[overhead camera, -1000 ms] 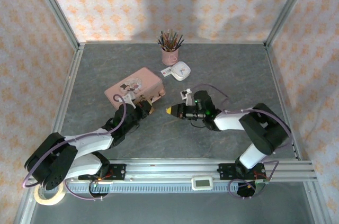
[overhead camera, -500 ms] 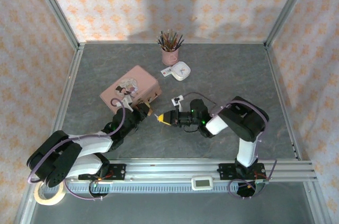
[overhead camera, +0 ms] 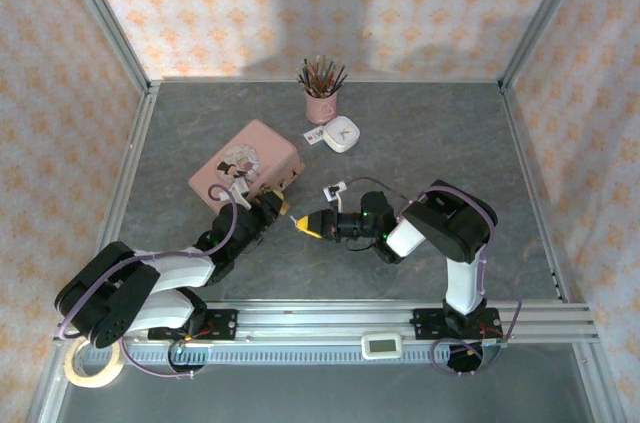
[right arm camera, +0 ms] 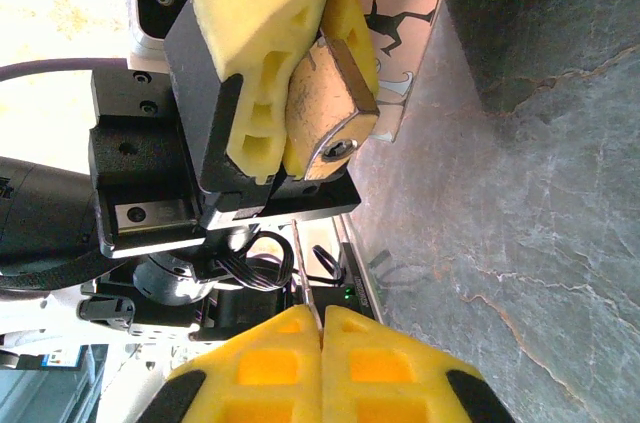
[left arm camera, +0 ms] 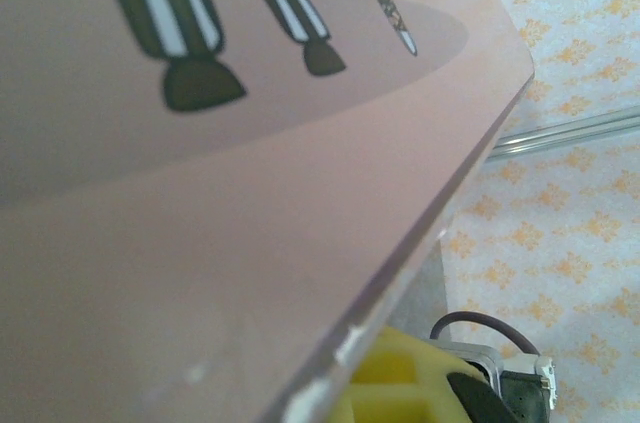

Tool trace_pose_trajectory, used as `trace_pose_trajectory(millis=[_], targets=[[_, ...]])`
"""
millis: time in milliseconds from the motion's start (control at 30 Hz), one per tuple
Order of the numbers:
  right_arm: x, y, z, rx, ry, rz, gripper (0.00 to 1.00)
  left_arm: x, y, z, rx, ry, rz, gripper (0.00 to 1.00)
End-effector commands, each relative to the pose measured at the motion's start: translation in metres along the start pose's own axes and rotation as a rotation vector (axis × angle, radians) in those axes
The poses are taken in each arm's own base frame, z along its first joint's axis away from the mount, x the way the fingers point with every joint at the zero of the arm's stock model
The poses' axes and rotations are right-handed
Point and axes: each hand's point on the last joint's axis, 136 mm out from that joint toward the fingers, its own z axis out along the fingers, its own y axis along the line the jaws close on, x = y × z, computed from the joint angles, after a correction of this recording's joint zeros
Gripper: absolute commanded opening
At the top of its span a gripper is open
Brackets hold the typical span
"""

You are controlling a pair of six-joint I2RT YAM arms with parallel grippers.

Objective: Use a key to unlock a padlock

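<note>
My left pincer [right arm camera: 305,93] is clamped on the brass padlock [right arm camera: 325,118] beside the pink tin [overhead camera: 250,161], its keyhole facing right toward my right pincer [right arm camera: 322,343], which is pressed together on the key [right arm camera: 303,278] pointing left, just short of it.

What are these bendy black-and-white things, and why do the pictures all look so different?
They are two robot arms bolted to a grey table. Each arm ends in a gripper, a pinching hand with two yellow fingers. One picture is taken from above. The other two come from little cameras on the wrists, so everything looks very close.

On the table are a pink tin, a cup of pencils and a small white clock.

The left gripper pinches a tiny gold padlock beside the tin. The right gripper is shut on a thin metal strip, probably the key, which points towards the padlock's keyhole.
</note>
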Motion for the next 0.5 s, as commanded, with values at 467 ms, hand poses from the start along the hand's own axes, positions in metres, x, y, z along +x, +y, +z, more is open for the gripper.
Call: trace_pose_trajectory(millis=[467], targets=[[-0.0086, 0.0109, 0.0109, -0.055, 0.008, -0.06, 0.0, -0.0104, -0.0364, -0.0045, 0.147, -0.021, -0.051, 0.0]])
